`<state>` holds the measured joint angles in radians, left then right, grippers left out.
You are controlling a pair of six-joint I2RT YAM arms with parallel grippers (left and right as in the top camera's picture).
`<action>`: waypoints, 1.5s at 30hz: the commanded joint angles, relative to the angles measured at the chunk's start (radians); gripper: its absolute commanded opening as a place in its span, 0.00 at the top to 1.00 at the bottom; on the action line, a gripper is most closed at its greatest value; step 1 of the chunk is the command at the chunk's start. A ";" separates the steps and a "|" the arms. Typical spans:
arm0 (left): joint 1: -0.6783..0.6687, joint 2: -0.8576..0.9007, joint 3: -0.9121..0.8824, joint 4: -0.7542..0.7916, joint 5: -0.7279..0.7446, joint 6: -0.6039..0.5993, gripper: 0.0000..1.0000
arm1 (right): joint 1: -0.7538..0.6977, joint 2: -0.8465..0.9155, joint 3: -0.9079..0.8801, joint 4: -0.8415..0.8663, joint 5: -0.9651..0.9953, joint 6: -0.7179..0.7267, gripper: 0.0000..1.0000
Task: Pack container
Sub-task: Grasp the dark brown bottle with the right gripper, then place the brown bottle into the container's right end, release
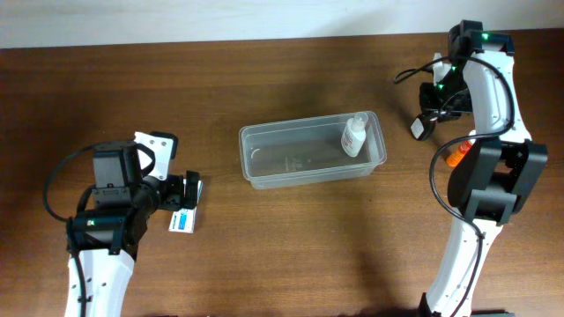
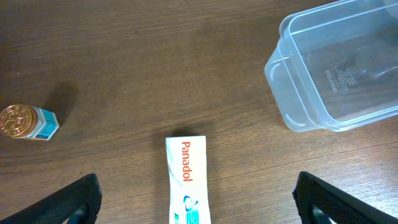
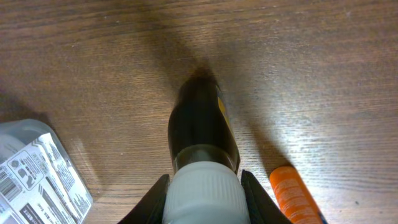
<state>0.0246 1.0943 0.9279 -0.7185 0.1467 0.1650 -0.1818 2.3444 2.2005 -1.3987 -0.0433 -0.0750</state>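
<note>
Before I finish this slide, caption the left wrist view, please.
Open left gripper over a Panadol box, clear container at upper right, gold-lidded jar at left.

Left of the container (image 2: 291, 102), the box (image 2: 186, 180) runs off the left wrist view's bottom edge. Right of the container, the dark bottle (image 3: 202, 130) and an orange thing (image 3: 292, 193) are both cut off below.

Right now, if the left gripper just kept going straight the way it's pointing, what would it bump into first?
Probably the Panadol box: it lies on the table straight ahead, centred between the open fingers of the left gripper. The container sits off to the right of that line.
</note>
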 commanded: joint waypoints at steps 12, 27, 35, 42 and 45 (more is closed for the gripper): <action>0.000 0.004 0.021 0.011 0.010 0.009 0.01 | 0.025 -0.132 0.148 -0.130 -0.037 0.004 0.77; 0.000 0.004 0.021 0.010 0.010 0.009 0.01 | 0.275 -0.441 0.176 -0.300 -0.039 0.118 0.77; 0.000 0.004 0.021 0.003 0.010 0.009 0.01 | 0.362 -0.444 0.070 -0.300 -0.034 0.171 0.82; 0.000 0.004 0.021 0.003 0.010 0.009 0.01 | 0.378 -0.471 -0.129 -0.279 0.038 0.185 0.82; 0.000 0.004 0.021 0.003 0.010 0.009 0.01 | 0.378 -0.471 -0.198 -0.234 0.044 0.180 0.82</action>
<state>0.0246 1.0954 0.9279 -0.7158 0.1467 0.1650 0.1879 1.8980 2.0556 -1.6638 -0.0383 0.0982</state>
